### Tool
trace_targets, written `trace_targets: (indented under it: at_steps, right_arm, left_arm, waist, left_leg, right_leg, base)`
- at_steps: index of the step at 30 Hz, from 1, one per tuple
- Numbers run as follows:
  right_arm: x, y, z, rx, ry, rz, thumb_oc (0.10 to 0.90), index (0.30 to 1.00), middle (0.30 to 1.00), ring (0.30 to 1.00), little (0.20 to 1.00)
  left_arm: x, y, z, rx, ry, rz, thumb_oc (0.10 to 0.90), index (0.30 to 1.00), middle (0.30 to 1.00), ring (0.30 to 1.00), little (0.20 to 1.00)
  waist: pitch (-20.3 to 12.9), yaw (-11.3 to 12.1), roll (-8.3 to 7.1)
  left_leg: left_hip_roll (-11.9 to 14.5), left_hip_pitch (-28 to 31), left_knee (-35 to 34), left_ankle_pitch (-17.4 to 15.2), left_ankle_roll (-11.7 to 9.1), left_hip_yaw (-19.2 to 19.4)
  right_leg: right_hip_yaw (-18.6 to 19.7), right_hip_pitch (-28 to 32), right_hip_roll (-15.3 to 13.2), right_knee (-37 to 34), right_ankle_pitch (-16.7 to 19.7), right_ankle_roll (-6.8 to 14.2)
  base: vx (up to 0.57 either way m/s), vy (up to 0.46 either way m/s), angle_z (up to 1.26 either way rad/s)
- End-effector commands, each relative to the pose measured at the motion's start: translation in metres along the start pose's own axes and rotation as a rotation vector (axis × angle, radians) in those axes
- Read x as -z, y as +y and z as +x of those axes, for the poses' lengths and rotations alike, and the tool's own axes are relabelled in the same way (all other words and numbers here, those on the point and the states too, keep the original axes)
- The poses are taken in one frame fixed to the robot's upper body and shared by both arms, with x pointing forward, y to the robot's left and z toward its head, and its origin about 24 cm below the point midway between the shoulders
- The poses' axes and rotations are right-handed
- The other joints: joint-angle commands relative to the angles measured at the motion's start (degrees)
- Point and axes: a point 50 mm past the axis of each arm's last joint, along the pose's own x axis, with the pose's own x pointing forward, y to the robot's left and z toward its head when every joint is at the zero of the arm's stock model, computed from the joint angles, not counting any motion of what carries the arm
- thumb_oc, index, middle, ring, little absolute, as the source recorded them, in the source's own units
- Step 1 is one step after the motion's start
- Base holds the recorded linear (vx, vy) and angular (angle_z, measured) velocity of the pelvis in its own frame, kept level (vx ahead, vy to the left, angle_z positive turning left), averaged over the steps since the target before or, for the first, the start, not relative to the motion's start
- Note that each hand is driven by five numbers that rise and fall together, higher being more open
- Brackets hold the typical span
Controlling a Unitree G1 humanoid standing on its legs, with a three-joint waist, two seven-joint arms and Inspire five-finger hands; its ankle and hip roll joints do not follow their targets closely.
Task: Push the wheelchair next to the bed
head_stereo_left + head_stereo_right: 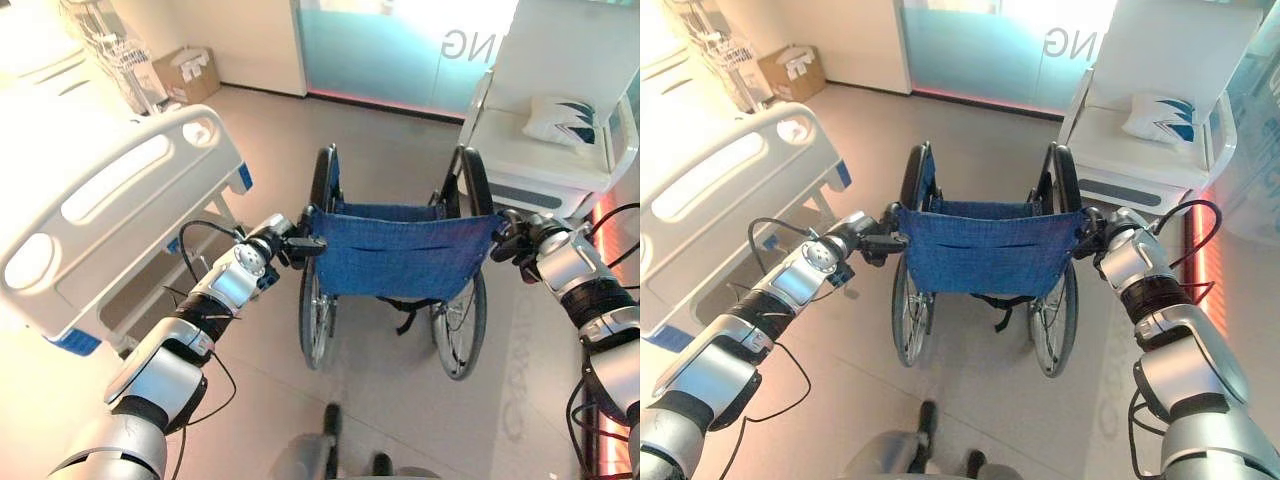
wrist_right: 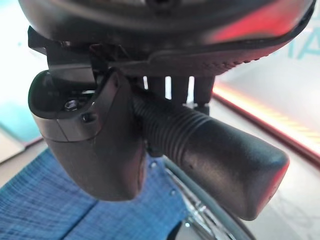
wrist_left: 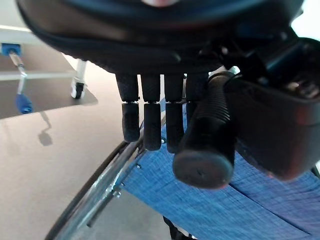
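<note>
Wheelchair [image 1: 985, 250] dead ahead at 12, blue back facing me. My left hand [image 1: 872, 242] wrapped on left push handle, my right hand [image 1: 1092, 232] on right one. Bed [image 1: 710, 190] at 10. Cardboard box [image 1: 792, 72] at 11. White chair [image 1: 1145, 120] with cushion [image 1: 1160, 117] at 1.

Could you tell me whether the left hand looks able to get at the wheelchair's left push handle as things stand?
Yes, it seems so: the left hand already has its fingers curled round the ribbed push handle of the wheelchair, nothing between them.

Cardboard box [image 1: 183, 72] by wall, patterned pillow [image 1: 563, 121] on white chair [image 1: 545, 160]
</note>
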Motion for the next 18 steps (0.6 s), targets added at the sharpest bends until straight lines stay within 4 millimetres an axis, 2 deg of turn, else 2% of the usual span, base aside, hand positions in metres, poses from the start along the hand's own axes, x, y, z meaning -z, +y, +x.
trace_targets:
  at_steps: [1, 4, 5, 8, 10, 13, 15, 17, 18]
  right_arm:
    - [-0.067, 0.019, -0.025, -0.061, -0.353, -0.244, 0.400, 0.300, 0.300, 0.300, 0.300]
    - [-0.058, 0.026, -0.023, -0.098, -0.335, -0.281, 0.400, 0.300, 0.300, 0.300, 0.300]
    - [-0.055, 0.031, -0.021, -0.111, -0.330, -0.290, 0.400, 0.300, 0.300, 0.300, 0.300]
    - [-0.058, 0.036, -0.021, -0.129, -0.323, -0.306, 0.400, 0.300, 0.300, 0.300, 0.300]
    - [-0.059, 0.042, -0.020, -0.137, -0.331, -0.314, 0.400, 0.300, 0.300, 0.300, 0.300]
    - [-0.058, 0.046, -0.019, -0.132, -0.346, -0.311, 0.400, 0.300, 0.300, 0.300, 0.300]
    - [-0.059, 0.048, -0.020, -0.130, -0.355, -0.308, 0.400, 0.300, 0.300, 0.300, 0.300]
    - [-0.062, 0.044, -0.021, -0.122, -0.355, -0.313, 0.400, 0.300, 0.300, 0.300, 0.300]
    - [-0.062, 0.041, -0.022, -0.117, -0.353, -0.317, 0.400, 0.300, 0.300, 0.300, 0.300]
  left_arm:
    - [0.077, 0.000, -0.008, 0.008, 0.334, 0.121, 0.400, 0.300, 0.300, 0.300, 0.300]
    - [0.090, 0.000, -0.012, 0.038, 0.383, 0.084, 0.400, 0.300, 0.300, 0.300, 0.300]
    - [0.095, 0.003, -0.012, 0.032, 0.404, 0.077, 0.400, 0.300, 0.300, 0.300, 0.300]
    - [0.096, 0.009, -0.013, 0.011, 0.415, 0.057, 0.400, 0.300, 0.300, 0.300, 0.300]
    - [0.094, 0.012, -0.013, -0.015, 0.413, 0.043, 0.400, 0.300, 0.300, 0.300, 0.300]
    - [0.089, 0.010, -0.010, -0.044, 0.400, 0.017, 0.400, 0.300, 0.300, 0.300, 0.300]
    - [0.088, 0.007, -0.009, -0.048, 0.405, 0.012, 0.400, 0.300, 0.300, 0.300, 0.300]
    - [0.088, 0.002, -0.007, -0.037, 0.408, 0.014, 0.400, 0.300, 0.300, 0.300, 0.300]
    - [0.087, 0.000, -0.007, -0.035, 0.406, 0.017, 0.400, 0.300, 0.300, 0.300, 0.300]
  waist:
    - [0.7, -2.3, -2.69]
    - [-1.0, -2.0, -4.59]
    - [-1.8, -1.5, -5.55]
    - [-2.7, -0.1, -6.53]
    - [-3.2, 0.4, -6.50]
    - [-3.5, -0.1, -6.23]
    - [-3.4, -1.2, -6.24]
    - [-2.1, -3.8, -5.80]
    - [-1.7, -4.6, -5.64]
  left_leg:
    - [-3.3, 0.3, 0.8, 9.1, 6.7, 3.4]
    - [-3.7, -0.1, 6.6, 4.5, 8.9, 3.3]
    - [-4.5, 1.4, 7.1, 3.3, 10.1, 2.3]
    - [-5.5, 2.0, 7.4, 2.6, 11.3, 1.9]
    - [-5.8, 3.2, 6.7, 2.1, 12.1, 1.1]
    - [-6.4, 4.7, 6.3, 1.4, 12.9, -0.3]
    - [-6.5, 6.3, 6.8, 0.4, 13.1, -1.1]
    - [-6.7, 10.3, 6.8, -1.1, 13.0, -3.5]
    - [-6.6, 11.5, 6.5, -1.8, 12.9, -4.4]
  right_leg:
    - [-5.1, 5.4, 0.6, 4.6, -4.6, 4.7]
    - [-6.2, 5.7, -1.6, 7.7, -3.5, 6.2]
    - [-7.7, 5.7, -3.3, 10.9, -0.9, 7.6]
    - [-8.9, 6.3, -5.7, 15.0, 3.3, 9.6]
    - [-9.2, 4.8, -7.0, 21.1, 7.8, 10.4]
    - [-8.0, 1.4, -6.8, 26.7, 10.6, 10.4]
    - [-7.9, -2.3, -7.3, 25.2, 11.6, 10.0]
    - [-7.8, -9.7, -7.9, 20.5, 10.4, 9.2]
    - [-7.8, -12.6, -8.4, 17.7, 11.2, 9.0]
  base:
    - [0.51, 0.150, -1.14]
    - [0.59, 0.173, -0.55]
    - [0.50, 0.163, 0.09]
    - [0.40, 0.139, -0.10]
    - [0.34, 0.151, -0.30]
    - [0.34, 0.121, -0.28]
    - [0.38, 0.025, 0.28]
    - [0.41, -0.057, 0.21]
    - [0.36, -0.092, 0.19]
